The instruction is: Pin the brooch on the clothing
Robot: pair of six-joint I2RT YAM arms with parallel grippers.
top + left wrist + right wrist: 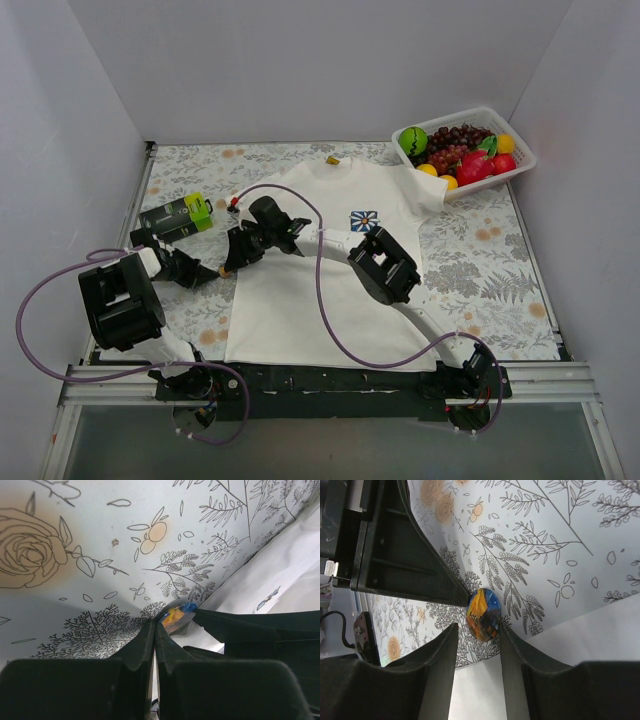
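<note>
The white T-shirt (300, 310) lies flat mid-table, with its blue flower print (365, 220) and yellow neck tag (332, 159). The brooch (221, 270), a small orange, blue and dark disc, is just off the shirt's left edge. In the right wrist view the brooch (484, 614) stands tilted above the floral cloth. My left gripper (214, 272) is shut, its tip (154, 625) pinching the brooch's (177, 616) edge. My right gripper (233, 262) is open, its fingertips (501, 630) straddling the brooch without gripping it.
A black and green box (180, 215) lies at the left, behind my left arm. A white basket (520, 165) of toy fruit stands at the back right. White walls close in the floral tablecloth (480, 260). A purple cable loops over the shirt.
</note>
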